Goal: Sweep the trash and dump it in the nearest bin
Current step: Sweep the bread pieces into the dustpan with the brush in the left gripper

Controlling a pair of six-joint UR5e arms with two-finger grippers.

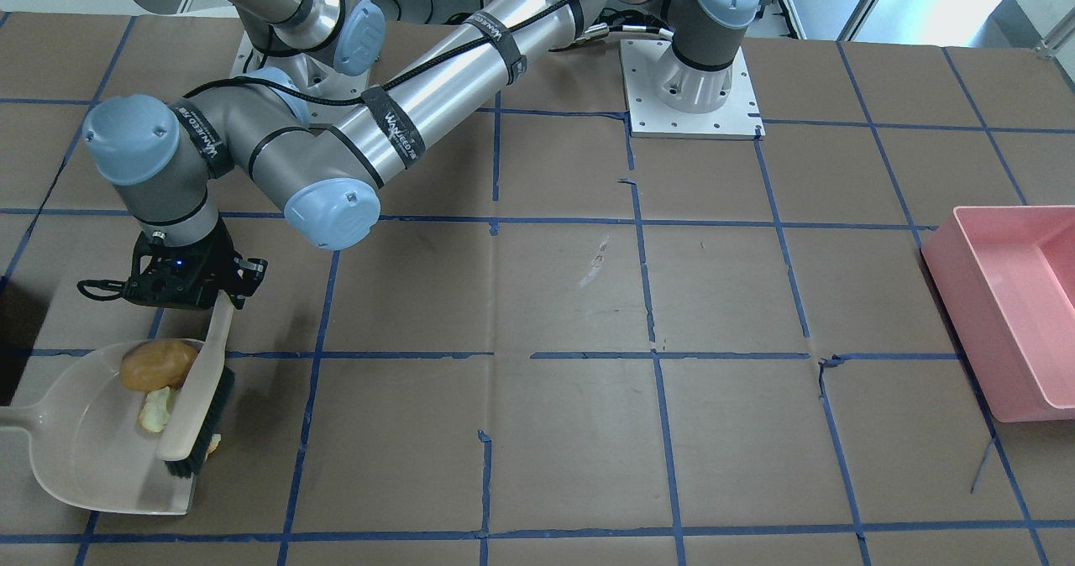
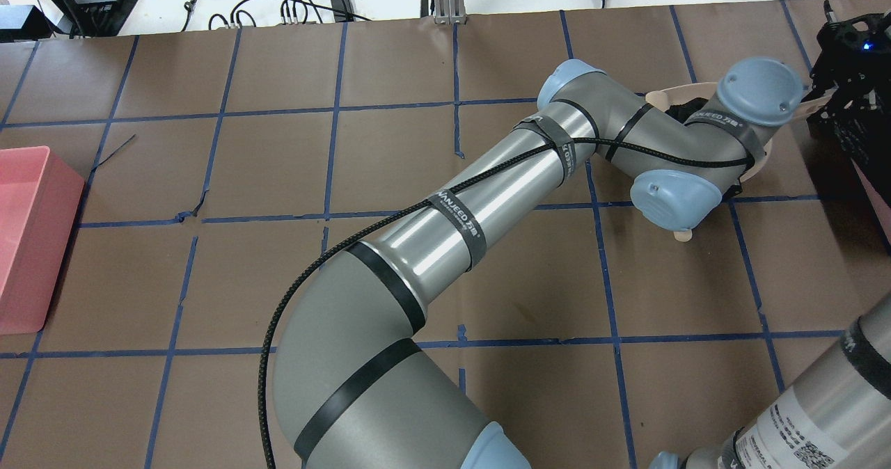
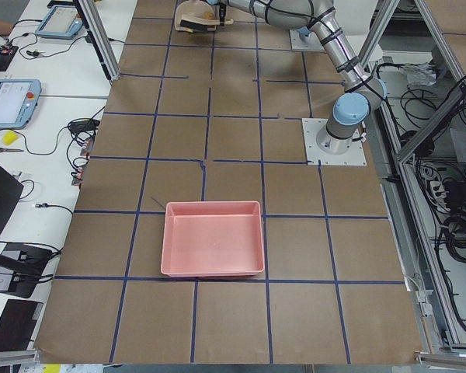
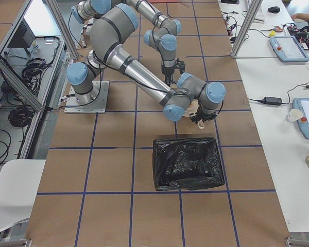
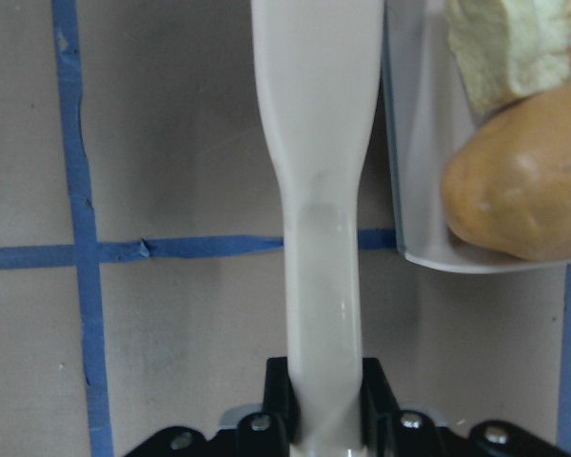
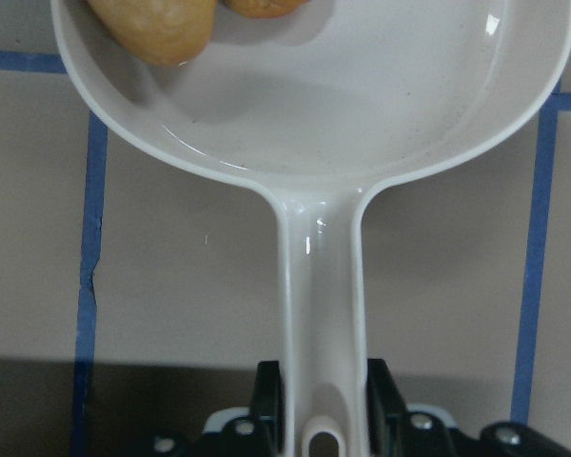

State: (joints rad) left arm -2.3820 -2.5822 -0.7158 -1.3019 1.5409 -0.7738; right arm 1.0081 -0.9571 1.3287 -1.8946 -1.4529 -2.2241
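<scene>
The tan-orange potato-shaped lump is seen lying in the beige dustpan, by its side rim. A torn bread chunk, pale inside, is found just beside it. The second chunk is only glimpsed, an orange sliver against the black bristles of the brush, which is laid across the pan's mouth.

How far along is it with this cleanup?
Mostly swept: the potato-shaped lump and one bread chunk lie in the dustpan, held by the right gripper. In hand: the left gripper holds the brush at the pan's lip, where a second chunk peeks from the bristles. Left: dumping into a bin; the black-lined bin looks nearest.
</scene>
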